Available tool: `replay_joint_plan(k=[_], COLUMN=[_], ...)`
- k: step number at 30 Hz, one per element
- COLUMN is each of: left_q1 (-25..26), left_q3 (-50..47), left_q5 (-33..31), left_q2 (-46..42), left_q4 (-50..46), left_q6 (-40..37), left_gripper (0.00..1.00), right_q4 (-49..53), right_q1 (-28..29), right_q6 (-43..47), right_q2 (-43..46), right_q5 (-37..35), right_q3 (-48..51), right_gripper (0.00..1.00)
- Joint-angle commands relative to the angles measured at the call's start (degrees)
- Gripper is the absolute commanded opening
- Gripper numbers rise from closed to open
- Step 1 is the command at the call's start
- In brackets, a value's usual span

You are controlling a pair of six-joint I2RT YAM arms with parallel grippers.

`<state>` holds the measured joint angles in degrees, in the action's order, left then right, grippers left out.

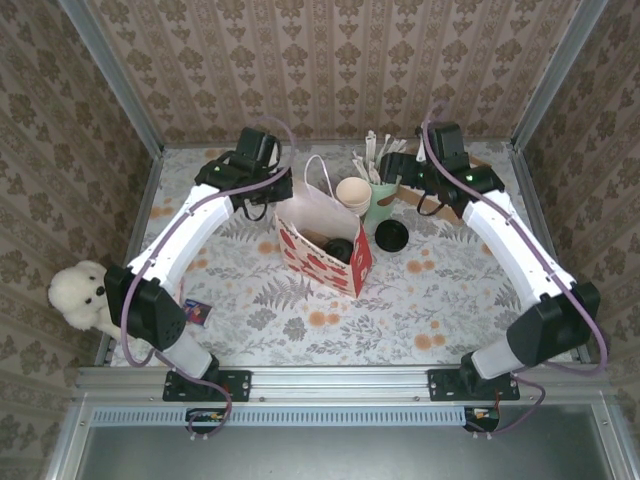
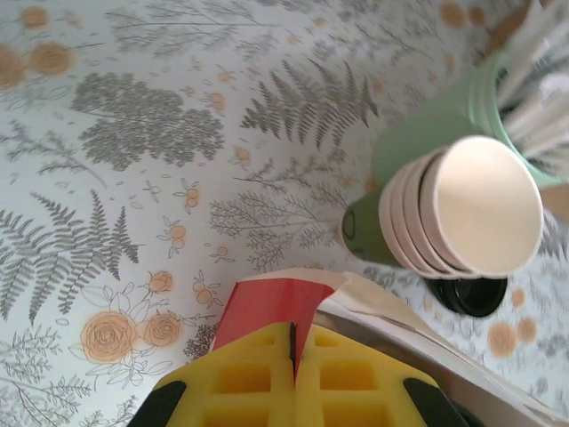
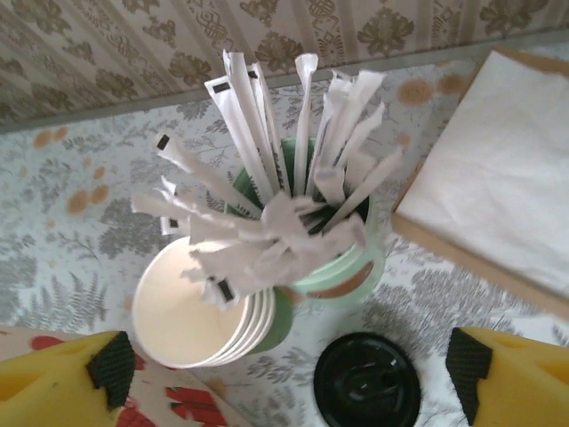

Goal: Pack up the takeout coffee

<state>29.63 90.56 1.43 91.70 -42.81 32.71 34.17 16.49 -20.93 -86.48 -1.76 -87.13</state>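
On the tabletop, centre: a gift bag [image 1: 318, 225] of white paper with a red patterned face stands upright, its mouth open to the top. The takeout coffee lies inside, its lid dark.
Left gripper: the left gripper [image 2: 292, 342] is clenched on the bag's red top edge, its yellow fingers pressed together with the paper between them. Likely purpose: to hold the mouth open and steady the light bag while something goes in.
Paper cups and takeout coffee: just beyond the bag's far rim is a paper cup with a green wall and cream inside, sitting topmost in a nested stack. The takeout coffee is inside the bag. It is already packed.
Right gripper: the right gripper [image 3: 289, 369] hovers over the cups with its jaws spread wide and nothing between them. Likely purpose: lined up to close on the wrapped sticks in the green cup.
Green cup: the green cup [image 3: 356, 267] holds white wrapped sticks that fan out over the stack's rim.
Black lid: a black lid [image 3: 366, 381] lies flat on the tabletop [image 1: 300, 310] near the bag's right corner, apart from the cups.
Napkins: white napkins [image 3: 498, 151] sit on a tray at the back right, well apart from the work.
Step in hand: reaching for a wrapped stick, by my reading. The grasp, the lift and the drop into the bag remain.
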Motion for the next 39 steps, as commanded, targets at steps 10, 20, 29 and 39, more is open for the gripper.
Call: replay_joint_plan(k=[10, 20, 29, 39], left_q1=[3.68, 7.50, 7.61, 6.72], left_q3=[-0.01, 3.10, 2.92, 1.61], left_q5=[-13.25, -13.33, -10.17, -9.94], left_q2=[-0.66, 0.31, -1.78, -5.01], left_q4=[-0.48, -9.39, -6.93, -4.75], left_q6=[28.54, 34.34, 21.16, 12.67], left_gripper=[0.00, 0.08, 0.71, 1.00], right_q4=[7.39, 11.05, 12.24, 12.49], right_q1=[-1.89, -0.12, 0.70, 1.45], right_q6=[5.17, 2.92, 2.58, 2.82], right_q2=[-13.06, -17.16, -18.00, -19.87], right_q5=[4.12, -1.71, -1.93, -3.19], right_q3=[-16.03, -21.00, -21.34, -22.71], right_gripper=[0.65, 0.46, 0.32, 0.29])
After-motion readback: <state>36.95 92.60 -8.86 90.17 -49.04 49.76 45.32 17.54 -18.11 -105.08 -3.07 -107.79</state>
